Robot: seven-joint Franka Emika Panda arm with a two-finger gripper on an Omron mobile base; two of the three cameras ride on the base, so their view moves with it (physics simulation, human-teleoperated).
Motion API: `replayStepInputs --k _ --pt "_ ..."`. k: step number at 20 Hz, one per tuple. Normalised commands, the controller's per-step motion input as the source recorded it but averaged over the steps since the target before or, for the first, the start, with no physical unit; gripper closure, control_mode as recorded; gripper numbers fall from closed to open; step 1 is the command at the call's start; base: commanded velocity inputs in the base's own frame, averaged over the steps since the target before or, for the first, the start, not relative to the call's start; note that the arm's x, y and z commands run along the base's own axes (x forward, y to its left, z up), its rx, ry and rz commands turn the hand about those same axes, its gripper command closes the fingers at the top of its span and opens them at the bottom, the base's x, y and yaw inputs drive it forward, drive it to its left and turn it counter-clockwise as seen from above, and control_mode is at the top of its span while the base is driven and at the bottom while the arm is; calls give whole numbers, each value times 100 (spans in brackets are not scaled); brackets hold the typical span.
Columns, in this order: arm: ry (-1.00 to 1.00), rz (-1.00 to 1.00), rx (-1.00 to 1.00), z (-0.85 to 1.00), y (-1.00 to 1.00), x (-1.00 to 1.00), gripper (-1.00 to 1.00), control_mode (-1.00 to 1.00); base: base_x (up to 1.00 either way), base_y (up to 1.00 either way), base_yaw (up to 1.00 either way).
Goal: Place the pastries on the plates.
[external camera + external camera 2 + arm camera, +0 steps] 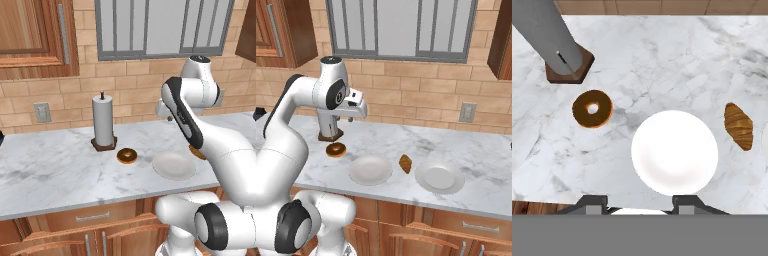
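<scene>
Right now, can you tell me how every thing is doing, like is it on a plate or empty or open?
Doughnut: flat on the counter, on no plate.
Croissant: on the counter between the two plates.
Left plate: empty.
Right plate: empty.
Paper towel roll: upright on its wooden stand.
Gripper: open, holding nothing, high above the left plate.

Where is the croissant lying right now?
In the right base view the croissant lies on the marble counter, in the gap between the two plates, touching neither.
</scene>
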Motion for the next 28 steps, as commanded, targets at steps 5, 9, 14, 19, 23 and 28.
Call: replayStepInputs --k 5,9,14,19,23,28 --pt "3 0 0 -2 0 -3 -100 -100 0 0 0" --pt "6 0 0 -18 6 0 -100 -100 0 0 0" --pt "0 0 0 -23 0 0 -100 -100 0 0 0" --pt "0 0 0 -21 -7 0 -100 -100 0 0 0" --pt "0 0 -1 -21 -39 0 -100 -100 0 0 0" --pt "0 0 -1 -22 -68 8 -100 -100 0 0 0"
